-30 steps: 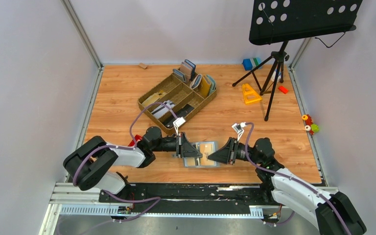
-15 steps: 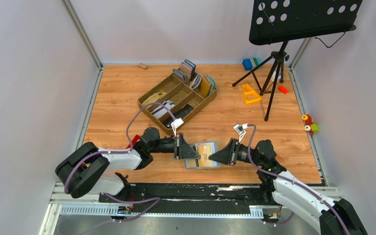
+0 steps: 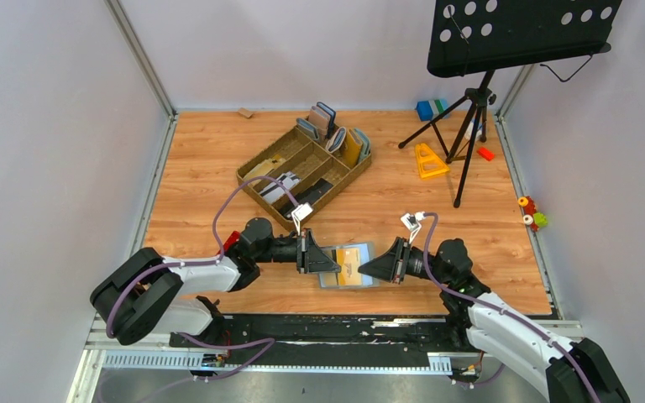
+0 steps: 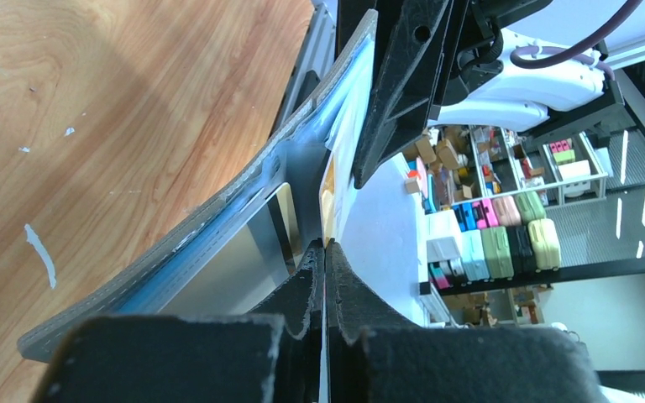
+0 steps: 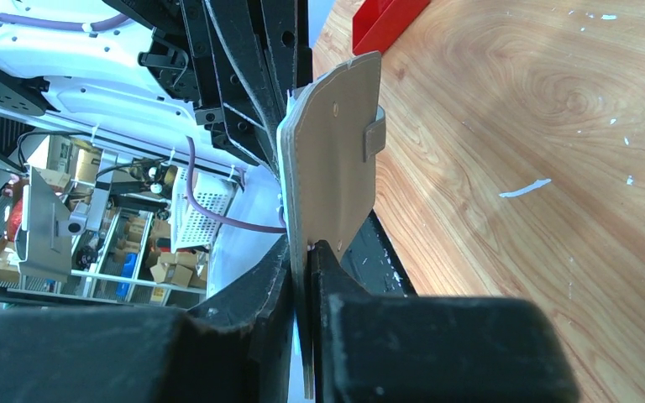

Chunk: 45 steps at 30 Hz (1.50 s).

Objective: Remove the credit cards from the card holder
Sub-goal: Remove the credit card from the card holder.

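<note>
Currently: card holder, open, held near side of tray. Right jaws clamp its flap; left jaws clenched on a thin inner edge, which one unclear. Likely step: gripping a card. Next: steady outward pull.

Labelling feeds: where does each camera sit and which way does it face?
Top external: above, behind the bases, looking down at the table; both arms show.
Left wrist: looks along the left gripper toward the right arm.
Right wrist: looks along the right gripper toward the left arm.
Shared: all three show the card holder.
</note>
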Each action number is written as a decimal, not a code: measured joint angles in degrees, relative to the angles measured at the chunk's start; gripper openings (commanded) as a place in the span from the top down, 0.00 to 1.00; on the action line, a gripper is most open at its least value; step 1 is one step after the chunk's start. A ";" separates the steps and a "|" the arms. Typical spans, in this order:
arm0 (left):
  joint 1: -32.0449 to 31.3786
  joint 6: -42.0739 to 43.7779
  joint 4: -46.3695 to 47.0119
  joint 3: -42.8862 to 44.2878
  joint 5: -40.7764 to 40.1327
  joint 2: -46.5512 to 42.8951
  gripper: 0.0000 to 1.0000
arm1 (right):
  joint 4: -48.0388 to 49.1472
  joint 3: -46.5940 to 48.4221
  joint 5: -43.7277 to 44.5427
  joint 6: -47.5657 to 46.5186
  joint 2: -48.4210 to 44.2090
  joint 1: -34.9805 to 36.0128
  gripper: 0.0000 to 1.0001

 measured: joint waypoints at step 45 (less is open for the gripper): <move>6.71 15.15 -34.51 5.11 -9.66 -9.29 1.00 | -21.35 -0.24 15.21 -5.07 -13.05 -2.43 1.00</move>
